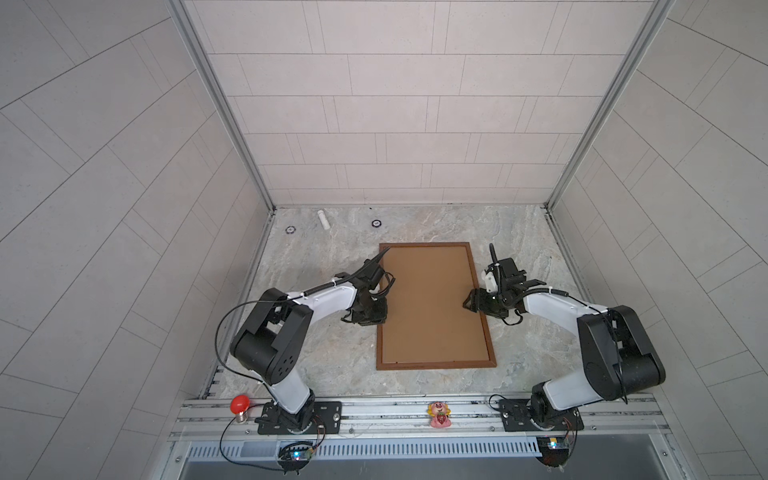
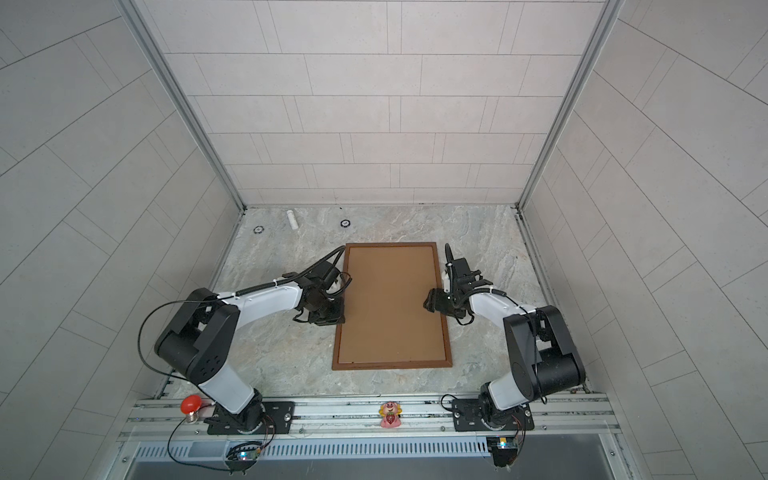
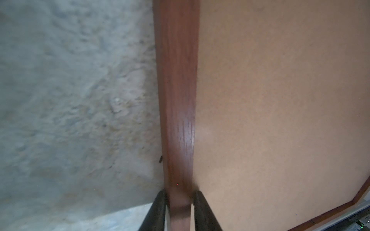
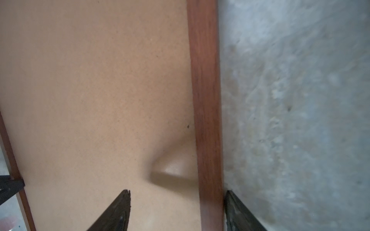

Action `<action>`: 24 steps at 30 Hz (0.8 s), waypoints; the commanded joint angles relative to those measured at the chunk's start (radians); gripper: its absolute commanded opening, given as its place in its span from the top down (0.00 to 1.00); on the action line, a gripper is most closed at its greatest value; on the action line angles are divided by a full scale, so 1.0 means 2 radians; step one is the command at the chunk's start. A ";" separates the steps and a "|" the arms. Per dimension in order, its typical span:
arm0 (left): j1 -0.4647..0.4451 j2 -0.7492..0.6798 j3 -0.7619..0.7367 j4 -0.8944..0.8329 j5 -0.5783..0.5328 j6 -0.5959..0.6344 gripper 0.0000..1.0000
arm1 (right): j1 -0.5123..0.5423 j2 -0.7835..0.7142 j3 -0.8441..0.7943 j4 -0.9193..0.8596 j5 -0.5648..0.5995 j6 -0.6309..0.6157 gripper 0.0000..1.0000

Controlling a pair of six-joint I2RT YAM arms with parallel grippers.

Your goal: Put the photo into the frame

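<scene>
Status: the frame (image 1: pixel 436 365) lies flat on the desk (image 1: pixel 316 332), mid-workspace between both arms, back side up. The brown backing board (image 1: pixel 428 299) sits inside the rails and fills the opening. No sign of the photo in any view. It could be under the board, can't confirm.

The left claw (image 3: pixel 178 197) straddles the left long rail, one finger on the desk side and one on the board side, both pressed against the wood. Reads as clamped on the frame.

The right claw (image 4: pixel 177 192) straddles the right long rail with jaws apart. The outer finger (image 4: pixel 234 204) is just beside the rail's outer edge. The inner finger (image 4: pixel 120 206) is over the board, well apart from the rail. No grip there.

Step in hand, best guess: a two-handed grab of the frame by its long rails, probably to lift it or turn it over. If the photo is under the board, loading is mostly done.

Next move needs the right claw to close on its rail, inner finger coming in across the board without catching or shoving it. Then both arms move together and level. The rails are thin and the board may be loose, so any twist or tilt could drop it out.
</scene>
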 commanded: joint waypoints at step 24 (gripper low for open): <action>0.041 -0.054 0.076 -0.088 0.020 0.058 0.65 | -0.025 0.158 0.292 -0.147 0.027 -0.073 0.98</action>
